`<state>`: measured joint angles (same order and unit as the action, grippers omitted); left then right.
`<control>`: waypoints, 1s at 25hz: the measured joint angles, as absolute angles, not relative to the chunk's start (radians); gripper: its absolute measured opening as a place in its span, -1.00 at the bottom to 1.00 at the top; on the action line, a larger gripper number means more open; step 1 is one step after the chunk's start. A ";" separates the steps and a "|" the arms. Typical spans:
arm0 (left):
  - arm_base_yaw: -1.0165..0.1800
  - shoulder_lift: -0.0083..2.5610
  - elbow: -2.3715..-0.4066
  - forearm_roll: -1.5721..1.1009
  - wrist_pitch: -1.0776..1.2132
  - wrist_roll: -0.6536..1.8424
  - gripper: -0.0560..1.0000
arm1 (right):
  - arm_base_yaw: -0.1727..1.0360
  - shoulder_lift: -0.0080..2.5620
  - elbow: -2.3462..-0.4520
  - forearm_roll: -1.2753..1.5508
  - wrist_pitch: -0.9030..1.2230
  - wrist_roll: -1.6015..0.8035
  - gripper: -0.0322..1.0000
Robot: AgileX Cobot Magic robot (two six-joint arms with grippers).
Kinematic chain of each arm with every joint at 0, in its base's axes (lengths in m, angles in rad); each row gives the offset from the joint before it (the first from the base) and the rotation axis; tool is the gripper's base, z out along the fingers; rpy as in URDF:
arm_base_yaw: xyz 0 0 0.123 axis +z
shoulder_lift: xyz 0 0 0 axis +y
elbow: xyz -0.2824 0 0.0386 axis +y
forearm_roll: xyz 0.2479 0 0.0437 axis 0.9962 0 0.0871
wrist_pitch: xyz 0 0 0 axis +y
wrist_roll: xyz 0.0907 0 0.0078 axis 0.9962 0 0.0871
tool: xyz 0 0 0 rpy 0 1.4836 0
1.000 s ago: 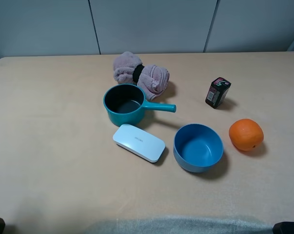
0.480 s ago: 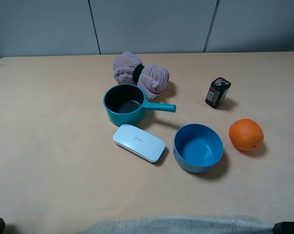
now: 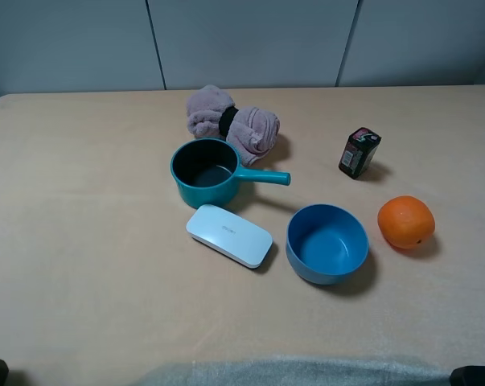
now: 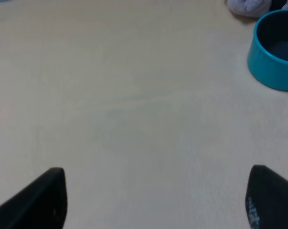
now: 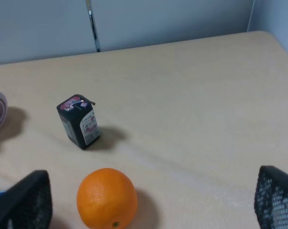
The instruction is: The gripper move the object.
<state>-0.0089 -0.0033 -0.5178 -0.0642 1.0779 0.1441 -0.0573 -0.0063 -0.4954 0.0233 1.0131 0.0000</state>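
Note:
The round mid-blue bowl [image 3: 327,243] stands upright and empty on the tan table, right of centre in the exterior high view. Neither wrist view shows it clearly. My left gripper [image 4: 153,200] is open, its dark fingers [image 4: 38,200] wide apart over bare table near the front left, far from the bowl. My right gripper [image 5: 151,202] is open too, with its fingers [image 5: 277,195] wide apart near the front right. It holds nothing. In the exterior high view only dark bits of the arms show at the bottom corners.
A teal pot with a handle [image 3: 206,171] [image 4: 275,50] stands left of and behind the bowl. A white flat box [image 3: 228,235] lies to the bowl's left. An orange [image 3: 405,221] [image 5: 107,198] sits to its right, with a small dark carton [image 3: 359,152] [image 5: 78,121] behind. A pink cloth [image 3: 232,121] lies at the back.

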 joint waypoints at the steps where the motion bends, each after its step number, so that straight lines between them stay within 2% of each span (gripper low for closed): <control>1: -0.009 -0.003 -0.514 -0.064 1.073 0.144 0.56 | -0.057 -0.006 -0.495 0.023 1.013 0.000 0.35; 25: -0.009 -0.003 -0.504 -0.064 1.054 0.144 0.56 | -0.057 -0.006 -0.495 0.023 1.013 0.007 0.35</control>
